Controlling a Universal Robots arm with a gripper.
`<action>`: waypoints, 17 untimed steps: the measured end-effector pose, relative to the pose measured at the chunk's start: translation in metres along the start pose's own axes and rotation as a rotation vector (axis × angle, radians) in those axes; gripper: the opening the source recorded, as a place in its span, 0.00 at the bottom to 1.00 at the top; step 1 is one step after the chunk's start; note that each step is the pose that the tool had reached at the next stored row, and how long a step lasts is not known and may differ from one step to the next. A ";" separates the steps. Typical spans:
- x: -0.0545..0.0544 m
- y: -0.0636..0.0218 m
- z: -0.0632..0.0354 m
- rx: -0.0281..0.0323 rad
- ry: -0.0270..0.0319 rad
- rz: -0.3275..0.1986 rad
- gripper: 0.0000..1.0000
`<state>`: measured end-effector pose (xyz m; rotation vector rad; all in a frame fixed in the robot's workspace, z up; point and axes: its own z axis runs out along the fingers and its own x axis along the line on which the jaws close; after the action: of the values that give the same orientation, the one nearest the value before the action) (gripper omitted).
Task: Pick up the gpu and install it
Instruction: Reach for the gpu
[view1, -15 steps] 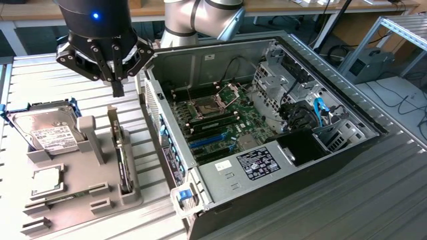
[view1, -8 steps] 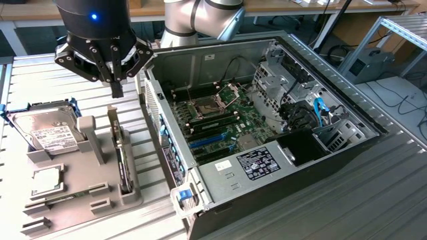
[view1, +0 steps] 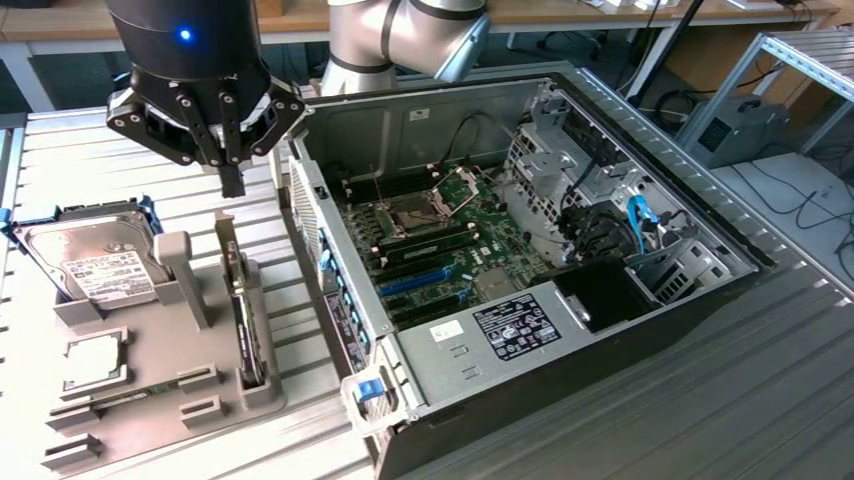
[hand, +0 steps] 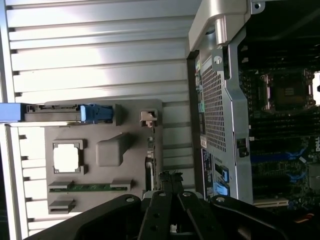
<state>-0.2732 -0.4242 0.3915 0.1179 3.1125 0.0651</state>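
Note:
The gpu (view1: 242, 318) is a thin dark card standing on edge in a slot of the grey holder block (view1: 187, 395). In the wrist view the gpu (hand: 150, 150) appears as a narrow strip with its silver bracket end toward the hard drive side. My gripper (view1: 231, 188) hangs well above the card, fingers shut together with nothing between them. The wrist view has the gripper (hand: 170, 176) just beside the card's edge. To the exterior view's right lies the open computer case (view1: 694, 290), with blue expansion slots (view1: 416, 283) on its motherboard.
On the same holder sit a silver hard drive (view1: 94, 262) with a white label, a square CPU chip (view1: 94, 361) and a memory stick (hand: 91, 187). The case's perforated rear wall (view1: 310, 215) stands close beside the gripper. Ribbed metal tabletop (view1: 747, 400) surrounds everything.

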 end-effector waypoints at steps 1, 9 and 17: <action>0.000 -0.0001 0.0000 0.0001 0.0000 0.000 0.11; 0.002 -0.0016 0.0001 0.0010 -0.0001 0.000 0.11; 0.004 -0.0026 0.0003 0.0019 -0.0002 0.000 0.11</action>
<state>-0.2775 -0.4265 0.3911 0.1179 3.1124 0.0622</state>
